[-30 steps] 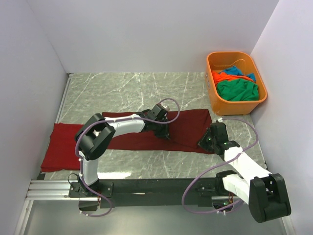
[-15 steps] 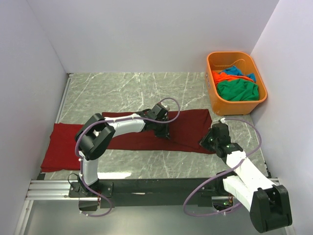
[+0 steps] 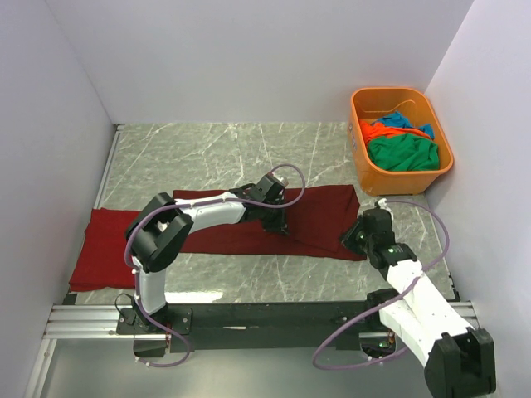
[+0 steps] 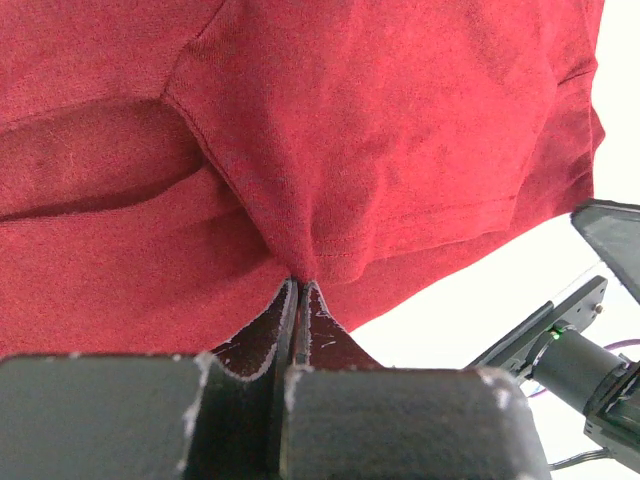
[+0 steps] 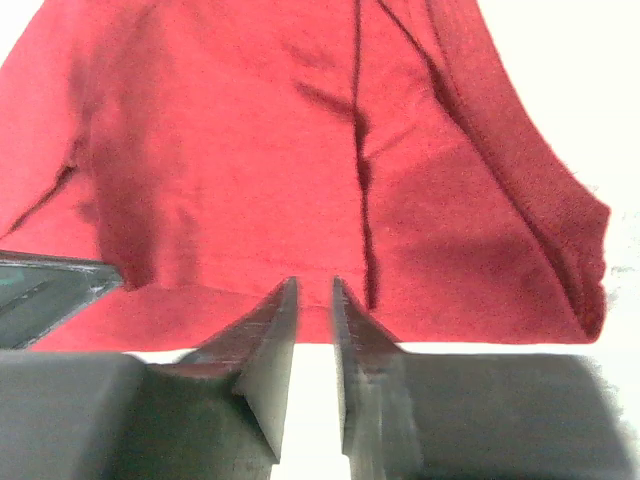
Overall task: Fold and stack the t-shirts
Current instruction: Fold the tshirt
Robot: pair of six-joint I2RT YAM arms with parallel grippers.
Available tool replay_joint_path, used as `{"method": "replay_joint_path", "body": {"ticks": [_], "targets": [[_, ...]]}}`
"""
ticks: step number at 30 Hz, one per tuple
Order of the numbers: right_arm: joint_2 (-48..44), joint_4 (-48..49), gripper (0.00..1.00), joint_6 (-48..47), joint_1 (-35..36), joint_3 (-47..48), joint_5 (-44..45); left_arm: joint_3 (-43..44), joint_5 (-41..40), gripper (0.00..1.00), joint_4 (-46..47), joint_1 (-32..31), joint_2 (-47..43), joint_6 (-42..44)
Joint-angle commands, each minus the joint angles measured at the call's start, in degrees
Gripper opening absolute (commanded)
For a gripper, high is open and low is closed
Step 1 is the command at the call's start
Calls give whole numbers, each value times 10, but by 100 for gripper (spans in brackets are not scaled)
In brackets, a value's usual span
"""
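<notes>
Desk: one. It carried both spread shirts and the tub.
T-shirts: I counted five, two on the desk and three in the tub. More could be hidden under those three.
Dark maroon t-shirt: one, lying as a long band across the middle of the desk, between the two claws.
Bright red t-shirt: one, flat at the left side of the desk and touching the maroon one. I judged that dragging the maroon shirt could pull it out of place.
Orange tub: one, at the far right, holding one green, one orange and one blue shirt.
Left claw: one, fully closed on a thin ridge of the maroon cloth. Such a small pinch could slip out during a lift, I thought.
Right claw: one, at the near right hem. Its fingers stood a narrow gap apart and I saw no cloth between them.
Main risk: if only the left claw lifted, the shirt would probably bunch and fold crooked.
</notes>
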Motion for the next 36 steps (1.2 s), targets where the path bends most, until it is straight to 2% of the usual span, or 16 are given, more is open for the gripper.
{"method": "replay_joint_path", "body": {"ticks": [1,7,15,24,25,29,36], "targets": [[27,25,30,2,-5,-6,6,21,4,1,10,-3,-20,-7],[75,70,46,16,-4,-22,-5,22,6,1,11,-3,-16,-7],[99,102,45,21,-4,-42,-11,22,6,1,9,-3,-15,-4],[98,113,23,26,-5,-41,-22,20,7,1,11,-3,-15,-6],[97,109,17,27,-5,-39,-22,19,6,1,11,-3,-16,-5],[75,94,2,27,-4,-34,-19,19,5,1,10,-3,-18,-5],[19,45,0,20,-5,-13,-9,20,5,1,4,-3,-18,-5]]}}
